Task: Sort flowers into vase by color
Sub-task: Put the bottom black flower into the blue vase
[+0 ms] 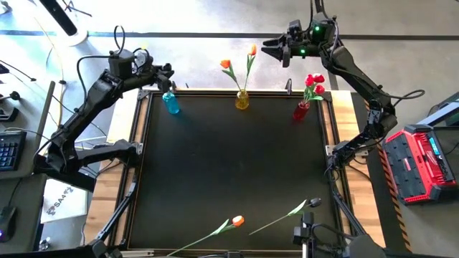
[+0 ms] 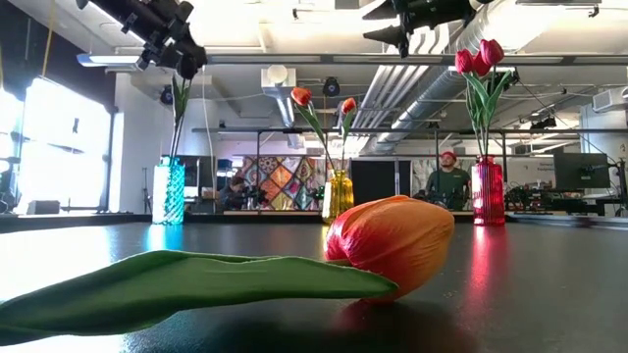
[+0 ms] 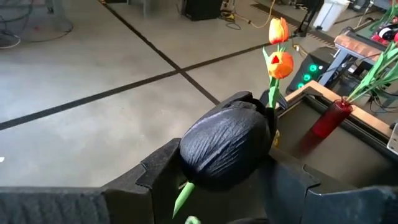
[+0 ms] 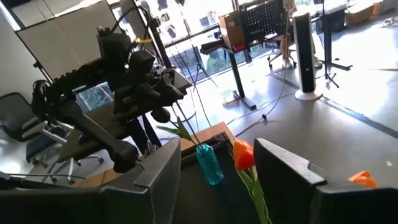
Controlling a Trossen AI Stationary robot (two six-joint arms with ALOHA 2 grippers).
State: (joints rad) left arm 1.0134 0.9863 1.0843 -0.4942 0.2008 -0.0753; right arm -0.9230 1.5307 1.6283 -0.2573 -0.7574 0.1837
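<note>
We see the black bench (image 1: 229,172) w/ three vases along its far edge: blue vase (image 1: 171,103) at left, yellow vase (image 1: 242,99) mid, red vase (image 1: 302,110) at right. The left gripper (image 1: 166,72) hangs above the blue vase, jaws part open around a black tulip's head, stem running down into that vase. The right gripper (image 1: 276,50) hovers beyond the far edge betw. yellow and red vases, jaws apart, nothing in them. Two orange tulips (image 1: 226,64) stand in the yellow vase, red tulips (image 1: 314,81) in the red one. At the near edge an orange tulip (image 1: 237,221) lies flat, another dark-headed stem (image 1: 287,214) just beside it.
</note>
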